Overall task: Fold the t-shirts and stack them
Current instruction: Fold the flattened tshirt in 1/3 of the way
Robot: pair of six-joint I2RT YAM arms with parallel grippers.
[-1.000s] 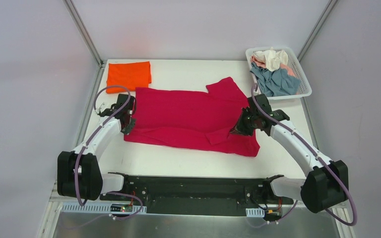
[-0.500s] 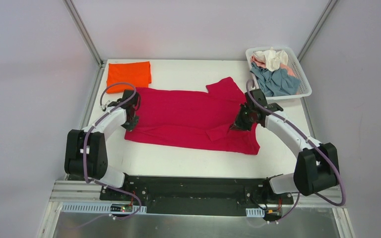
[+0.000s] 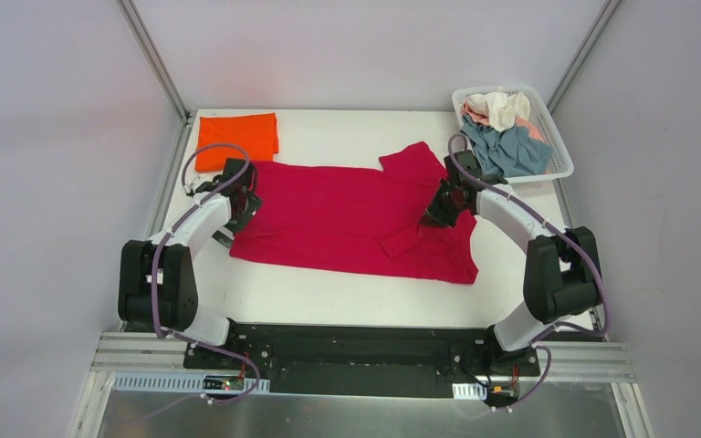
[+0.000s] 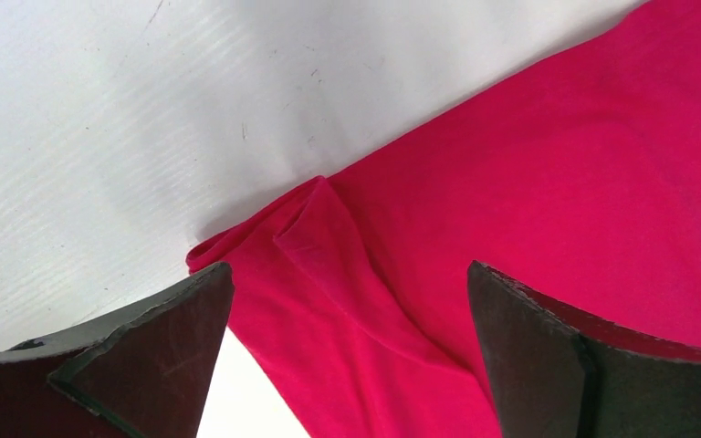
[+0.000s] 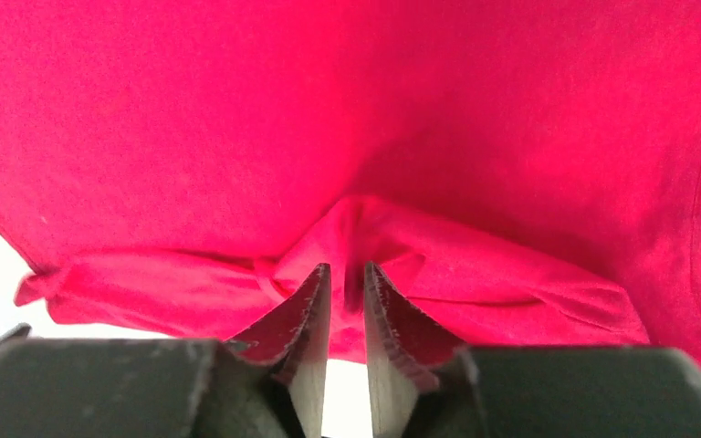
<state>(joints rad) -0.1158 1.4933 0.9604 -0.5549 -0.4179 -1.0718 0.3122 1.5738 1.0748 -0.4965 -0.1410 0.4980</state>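
Observation:
A crimson t-shirt [image 3: 347, 214] lies spread across the middle of the white table, its near part doubled over in a long fold. My left gripper [image 3: 240, 208] hovers over the shirt's left edge. In the left wrist view this gripper [image 4: 347, 310] stands wide open above a rumpled corner of the crimson cloth [image 4: 557, 164], gripping nothing. My right gripper [image 3: 436, 214] sits on the shirt's right side near a sleeve. Up close its jaws [image 5: 347, 269] are parted by a narrow gap, and a puckered ridge of crimson cloth [image 5: 329, 109] stands at the tips. A folded orange t-shirt [image 3: 237, 139] lies at the far left.
A white slatted basket [image 3: 555, 137] at the far right corner holds a grey-blue shirt [image 3: 511, 151], a cream one [image 3: 502, 105] and a bit of pale pink cloth. Bare table [image 3: 356, 137] shows beyond the crimson shirt and along the near edge. Frame posts stand at both far corners.
Both grippers moved away from the near edge over the crimson shirt. The left gripper went from shut to wide open and let go of the cloth. The right jaws parted slightly.

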